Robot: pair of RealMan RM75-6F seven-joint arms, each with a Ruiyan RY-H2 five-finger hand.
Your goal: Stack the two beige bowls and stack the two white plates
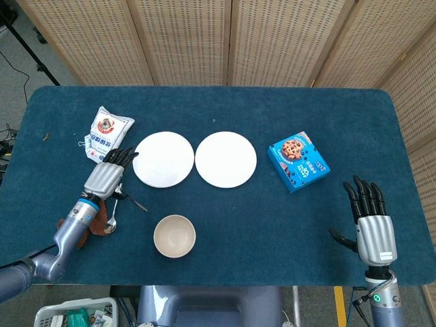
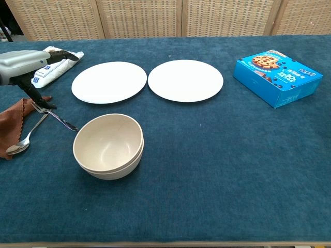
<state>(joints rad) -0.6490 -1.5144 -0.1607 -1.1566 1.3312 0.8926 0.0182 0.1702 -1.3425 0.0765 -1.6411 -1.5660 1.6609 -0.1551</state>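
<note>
Two beige bowls [image 1: 174, 236] [image 2: 108, 146] sit nested, one inside the other, near the table's front edge. Two white plates lie side by side in the middle: the left plate [image 1: 163, 159] [image 2: 109, 81] and the right plate [image 1: 225, 159] [image 2: 185, 80]. My left hand [image 1: 109, 175] [image 2: 25, 67] hovers flat and open just left of the left plate, fingertips close to its rim, holding nothing. My right hand [image 1: 371, 226] is open, fingers spread, at the front right of the table, far from the plates; only the head view shows it.
A brown cloth [image 2: 11, 123], a fork [image 2: 54, 115] and a spoon [image 2: 23, 140] lie under and beside my left hand. A white snack bag [image 1: 106, 133] lies behind it. A blue cookie box [image 1: 298, 161] [image 2: 276, 77] rests right of the plates.
</note>
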